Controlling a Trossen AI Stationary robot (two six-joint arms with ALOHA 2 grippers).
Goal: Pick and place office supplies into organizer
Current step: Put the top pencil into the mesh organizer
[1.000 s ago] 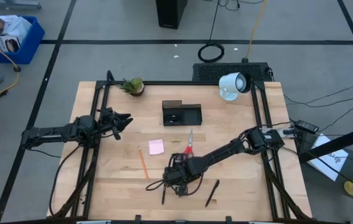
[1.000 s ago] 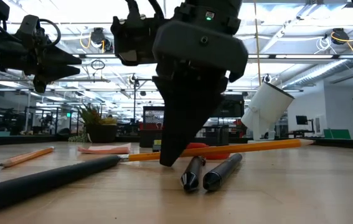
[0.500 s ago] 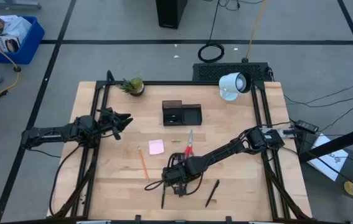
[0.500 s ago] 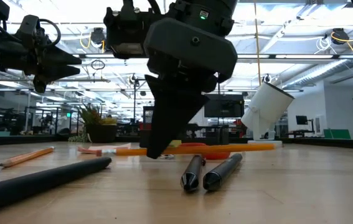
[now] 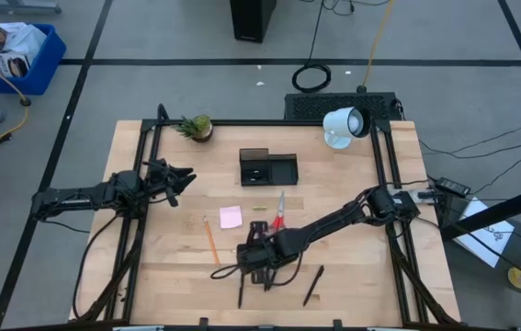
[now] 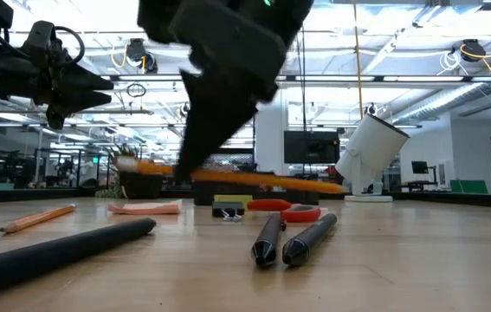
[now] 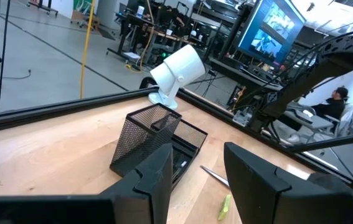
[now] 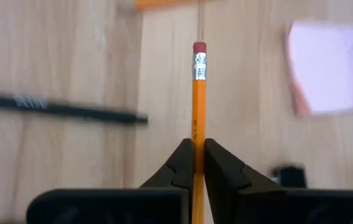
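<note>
High view: two pencils (image 5: 211, 241), three pens (image 5: 312, 285), one scissors (image 5: 278, 211).

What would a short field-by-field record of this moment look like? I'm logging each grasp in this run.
right gripper: shut on orange pencil, lifted clear of the table in the low view
left gripper: open, empty, waiting at the table's left side
organizer: at the table's far middle
still on table: second pencil, pink sticky-note pad, red-handled scissors, black pens
</note>
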